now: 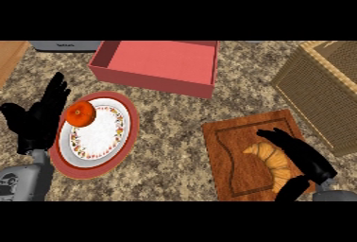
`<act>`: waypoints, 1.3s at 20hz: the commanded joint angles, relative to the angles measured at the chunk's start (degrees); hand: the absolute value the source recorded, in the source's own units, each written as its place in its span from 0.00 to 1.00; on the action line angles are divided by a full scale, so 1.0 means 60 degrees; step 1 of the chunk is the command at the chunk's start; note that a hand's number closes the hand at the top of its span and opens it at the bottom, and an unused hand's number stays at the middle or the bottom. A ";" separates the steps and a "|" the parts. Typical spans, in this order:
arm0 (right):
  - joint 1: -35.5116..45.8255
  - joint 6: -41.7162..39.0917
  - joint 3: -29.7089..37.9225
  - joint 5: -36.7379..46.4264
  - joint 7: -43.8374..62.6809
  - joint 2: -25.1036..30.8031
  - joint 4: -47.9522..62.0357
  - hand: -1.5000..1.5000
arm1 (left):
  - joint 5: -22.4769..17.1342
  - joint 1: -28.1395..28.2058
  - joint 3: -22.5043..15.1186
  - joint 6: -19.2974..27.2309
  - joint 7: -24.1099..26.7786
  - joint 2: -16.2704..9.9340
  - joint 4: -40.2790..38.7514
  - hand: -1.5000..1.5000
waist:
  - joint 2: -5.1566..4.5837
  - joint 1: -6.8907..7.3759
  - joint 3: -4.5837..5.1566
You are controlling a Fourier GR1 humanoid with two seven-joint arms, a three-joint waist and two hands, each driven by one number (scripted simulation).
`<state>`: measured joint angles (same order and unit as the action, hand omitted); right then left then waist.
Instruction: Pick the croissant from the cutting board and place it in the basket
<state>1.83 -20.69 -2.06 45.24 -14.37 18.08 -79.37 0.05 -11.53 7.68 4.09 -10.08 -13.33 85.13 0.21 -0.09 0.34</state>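
Golden croissant [273, 160] lies on the cutting board [233, 156], under the right robot hand [301, 156].

Speckled granite counter [174, 118] all over, brown and grey. Strip of wood surface [10, 56] up at 10 o'clock, grey appliance [64, 46] just beside it at 11. Flat, even light.

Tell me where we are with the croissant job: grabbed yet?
Nothing is finished. The croissant lies on the cutting board, with the right hand over its right side, fingers not visibly closed round it. Left to do: grasp, lift and carry to the basket. The left hand rests open by the plate.
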 commanded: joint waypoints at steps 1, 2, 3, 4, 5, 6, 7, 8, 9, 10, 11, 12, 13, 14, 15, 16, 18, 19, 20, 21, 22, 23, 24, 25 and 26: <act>-0.0396 0.0200 -0.0780 0.0554 -0.0448 -0.0225 0.0171 1.00 | 0.0286 -0.0249 -0.0158 0.0251 -0.0417 0.0111 0.0163 0.50 | -0.0031 0.0006 -0.0060; 0.0060 -0.0028 -0.0979 0.0719 -0.0414 -0.0155 0.0408 1.00 | 0.0357 -0.0235 -0.0344 0.0323 -0.0212 0.0384 -0.0134 0.50 | -0.0042 0.0025 -0.0059; 0.0030 -0.0355 -0.0627 0.0687 -0.0764 0.0685 0.0106 1.00 | 0.0393 0.0391 -0.0335 0.0225 0.0037 0.0280 0.0419 0.50 | -0.0026 0.0050 -0.0058; -0.0375 0.0332 -0.1151 0.1051 -0.0493 -0.0106 -0.0084 1.00 | -0.0137 -0.0288 0.0318 -0.0266 -0.0120 -0.0283 -0.0277 0.50 | -0.0035 0.0000 -0.0056; -0.0253 0.0312 -0.0583 0.0597 -0.1313 0.0269 0.0763 1.00 | -0.0126 0.0414 0.0077 -0.0272 -0.0215 -0.0095 0.0585 0.50 | -0.0031 0.0064 -0.0061; 0.0133 -0.0483 -0.0619 0.0368 -0.0860 0.0197 0.0452 1.00 | 0.0066 -0.0003 0.0053 -0.0112 0.0268 0.0071 -0.0321 0.50 | -0.0043 0.0016 -0.0056; -0.0161 0.0109 -0.0831 0.0552 -0.0839 -0.0273 0.0630 1.00 | 0.0100 0.0125 -0.0032 0.0027 -0.0442 0.0024 0.0606 0.50 | -0.0029 0.0055 -0.0062; -0.0394 0.0736 -0.0862 0.0750 -0.1335 -0.0275 0.1117 1.00 | 0.0152 0.0078 -0.0042 0.0078 0.0054 0.0205 0.0003 0.50 | -0.0048 0.0031 -0.0063; -0.0415 0.0481 -0.0791 0.0617 -0.1258 -0.0201 0.0666 1.00 | 0.0287 -0.0010 -0.0125 0.0183 0.0054 0.0270 -0.0032 0.50 | -0.0039 -0.0001 -0.0059; -0.0051 0.0314 -0.0776 0.0718 -0.1218 -0.0089 0.0988 1.00 | 0.0027 -0.0024 0.0001 -0.0131 -0.0453 -0.0046 0.0447 0.50 | -0.0036 0.0064 -0.0062; -0.0142 -0.0048 -0.0690 0.0498 -0.0870 -0.0158 0.0369 1.00 | -0.0387 -0.0042 0.0587 -0.0554 0.0238 -0.0409 -0.0375 0.50 | -0.0040 0.0003 -0.0052; -0.0393 0.0320 -0.0888 0.0703 -0.0859 -0.0420 0.0486 1.00 | 0.0265 0.0166 -0.0131 0.0162 0.0128 0.0336 0.0053 0.50 | -0.0034 0.0006 -0.0058; 0.0023 -0.0047 -0.0489 0.0382 -0.1131 -0.0066 0.0651 1.00 | 0.0090 0.0283 0.0131 -0.0047 0.0399 0.0123 -0.0063 0.50 | -0.0039 0.0035 -0.0057; -0.0530 0.0289 -0.0817 0.0596 -0.1136 -0.0347 0.0529 1.00 | 0.0014 0.0309 0.0121 -0.0145 0.0263 0.0077 0.0097 0.50 | -0.0031 0.0019 -0.0058; -0.0277 0.0294 -0.0684 0.0520 -0.0955 -0.0521 0.0743 1.00 | 0.0186 0.0076 -0.0060 -0.0019 0.0169 0.0192 0.0030 0.50 | -0.0040 0.0017 -0.0060; -0.0036 0.0690 -0.0433 0.0557 0.0222 -0.1359 0.1046 1.00 | 0.0034 0.0098 -0.0027 -0.0108 -0.0348 0.0054 0.0528 0.50 | -0.0035 0.0123 -0.0068; 0.0420 0.1587 0.0165 0.0604 0.2010 -0.2671 0.1280 1.00 | 0.0035 0.0118 -0.0017 -0.0174 0.0191 0.0166 -0.0103 0.50 | -0.0148 0.0180 -0.0064; 0.0662 0.1779 0.0597 0.0421 0.2716 -0.2896 0.1267 1.00 | 0.0082 -0.0097 0.0025 -0.0162 -0.0025 -0.0012 0.0063 0.50 | -0.0160 0.0247 -0.0077; 0.0679 0.2147 0.0915 0.0113 0.3211 -0.2912 0.1209 1.00 | 0.0038 -0.0059 0.0048 -0.0125 0.0104 0.0091 -0.0039 0.50 | -0.0207 0.0217 -0.0079; 0.0728 0.2511 0.1140 0.0026 0.3605 -0.2925 0.1232 1.00 | 0.0094 -0.0042 -0.0046 -0.0110 0.0141 0.0135 0.0093 0.50 | -0.0229 0.0310 -0.0102; 0.1163 0.2692 0.1215 -0.0232 0.4067 -0.2935 0.1107 1.00 | 0.0033 -0.0192 -0.0078 -0.0201 0.0077 0.0128 0.0045 0.50 | -0.0218 0.0362 -0.0093; 0.1202 0.3166 0.1196 -0.0449 0.4250 -0.2945 0.1151 1.00 | 0.0135 -0.0070 -0.0232 -0.0174 0.0088 0.0229 0.0077 0.50 | -0.0221 0.0470 -0.0117; 0.1331 0.3737 0.1224 -0.0802 0.4421 -0.2953 0.1009 1.00 | -0.0010 -0.0056 -0.0029 -0.0253 0.0148 0.0099 0.0022 0.50 | -0.0186 0.0520 -0.0114; 0.1391 0.4315 0.1250 -0.1158 0.4464 -0.2961 0.1020 1.00 | 0.0051 -0.0115 -0.0210 -0.0198 0.0044 0.0262 0.0077 0.50 | -0.0178 0.0500 -0.0140; 0.1531 0.5010 0.1088 -0.1325 0.4486 -0.2968 0.1039 1.00 | 0.0017 -0.0014 -0.0185 -0.0234 0.0221 0.0282 0.0035 0.50 | -0.0181 0.0601 -0.0131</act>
<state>8.18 -3.26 3.70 42.26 5.80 4.65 -76.34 0.33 -11.83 7.03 2.96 -9.41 -12.25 85.42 0.22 1.98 1.22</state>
